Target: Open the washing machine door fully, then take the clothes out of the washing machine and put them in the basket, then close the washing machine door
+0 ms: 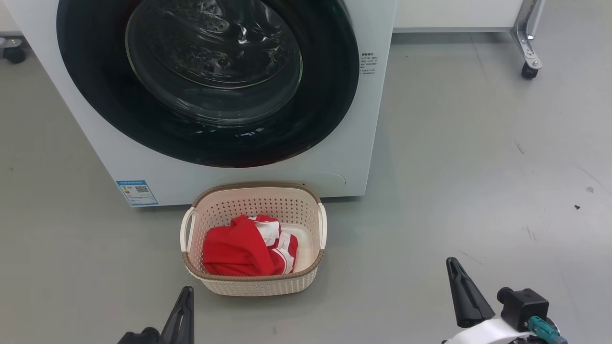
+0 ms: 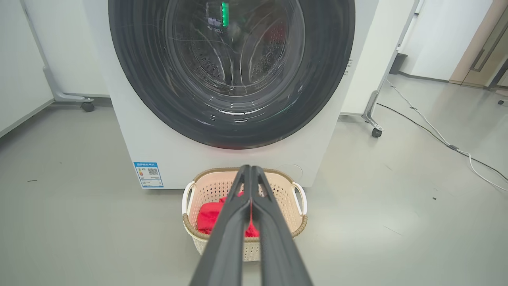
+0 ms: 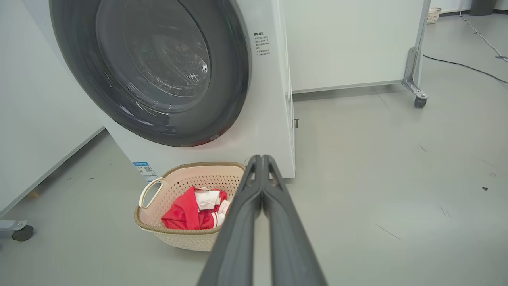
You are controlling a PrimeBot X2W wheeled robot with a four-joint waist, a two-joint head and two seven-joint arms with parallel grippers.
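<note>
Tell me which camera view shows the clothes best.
The head view: it looks down into the basket, so the red clothes show almost whole. In the left wrist view the shut left gripper covers their middle. The right wrist view shows them low and side-on, partly behind the basket's rim.

From the head we look steeply down, close in, on the small cream perforated plastic basket point(image 1: 258, 284) and the lower front of the big white front-loading washing machine point(image 1: 114, 157). Our left wrist faces that front squarely from lower. Our right wrist views it obliquely from the right. All three views share both.
</note>
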